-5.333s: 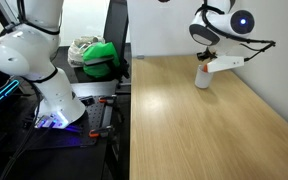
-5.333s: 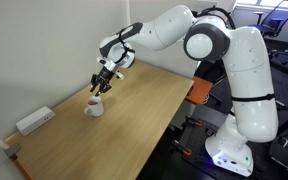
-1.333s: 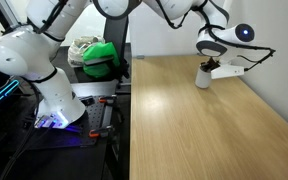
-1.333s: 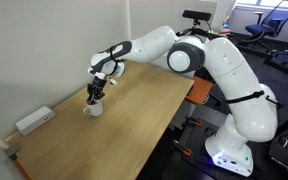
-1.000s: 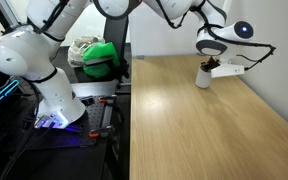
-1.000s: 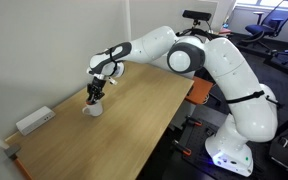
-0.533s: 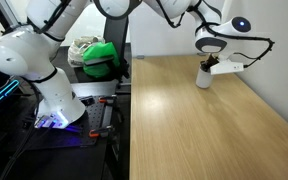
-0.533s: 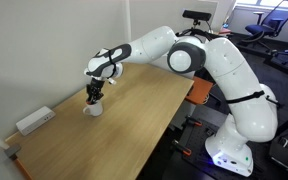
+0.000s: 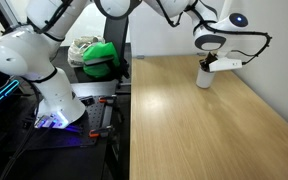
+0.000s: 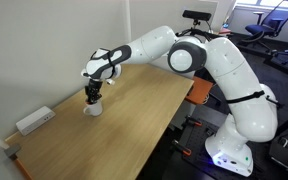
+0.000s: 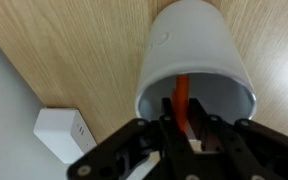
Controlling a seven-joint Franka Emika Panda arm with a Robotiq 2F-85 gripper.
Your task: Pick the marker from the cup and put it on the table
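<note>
The white cup [image 11: 194,50] stands on the light wood table [image 9: 194,130] near its far edge, and shows in both exterior views [image 9: 203,77] [image 10: 93,107]. The orange-red marker [image 11: 183,95] stands up out of the cup's mouth. My gripper [image 11: 187,125] hangs straight above the cup [image 9: 206,66] [image 10: 93,94], its fingers reaching into the mouth, one on each side of the marker and closing on it. The marker's lower end is hidden inside the cup.
A white box [image 10: 34,121] lies on the table beside the cup, close to the wall; it also shows in the wrist view [image 11: 64,135]. A green object [image 9: 102,57] and the robot's base [image 9: 44,80] stand off the table's side.
The gripper came down from above the cup onto its mouth. Over the last half second the wrist has shifted slightly upward while the cup has stayed in place.
</note>
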